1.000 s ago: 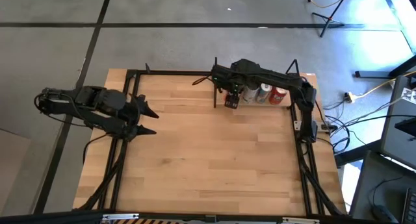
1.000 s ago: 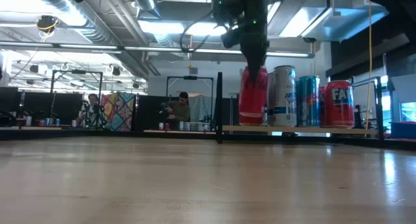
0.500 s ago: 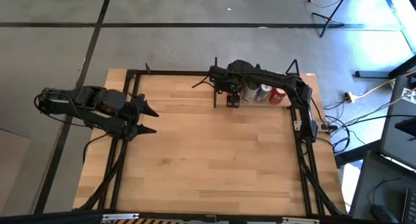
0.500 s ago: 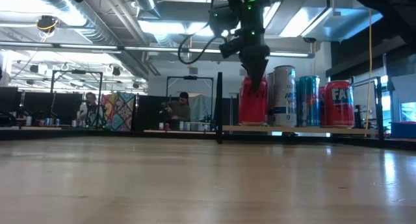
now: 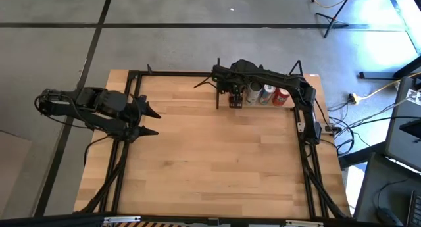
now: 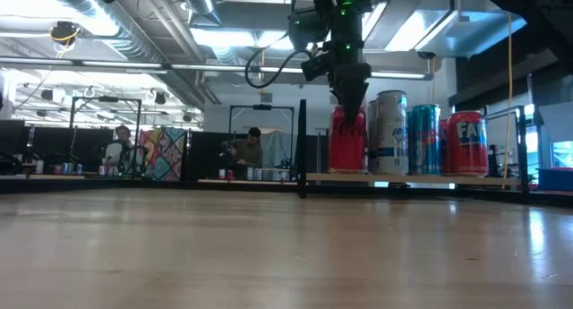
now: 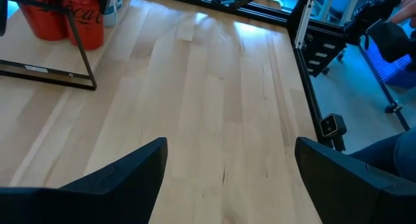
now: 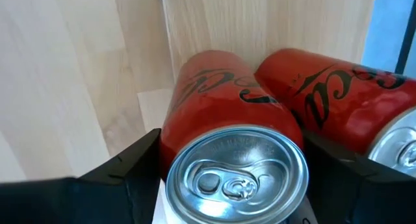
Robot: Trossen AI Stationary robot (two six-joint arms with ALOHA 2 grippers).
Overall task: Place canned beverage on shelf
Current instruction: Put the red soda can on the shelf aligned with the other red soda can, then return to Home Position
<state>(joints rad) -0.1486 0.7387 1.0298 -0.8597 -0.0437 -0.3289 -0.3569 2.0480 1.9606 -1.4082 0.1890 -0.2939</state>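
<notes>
A red can (image 6: 347, 146) stands upright on the shelf's light-wood board (image 6: 421, 176) at the far right of the table, at the left end of a row of cans. My right gripper (image 6: 351, 107) is open and points down over it. Its fingers (image 8: 133, 175) flank the can's silver top (image 8: 237, 175). A second red can (image 8: 325, 87) stands right beside it. My left gripper (image 5: 150, 122) is open and empty, near the table's left edge. My right gripper's fingers stand close on either side of the red can's upper wall (image 8: 195, 100), coming from above and pointing down. I cannot tell whether they touch it. The can stands upright with its base on the shelf board.
A tall white can (image 6: 390, 134), a teal can (image 6: 424, 139) and a red can (image 6: 466, 143) stand in a row on the shelf to the right. A black shelf post (image 6: 302, 148) rises just left of the red can. Bare tabletop (image 5: 210, 154) spreads out in front.
My right gripper has moved down a little, with its fingers around the red can's top. The can has come down onto the shelf board.
</notes>
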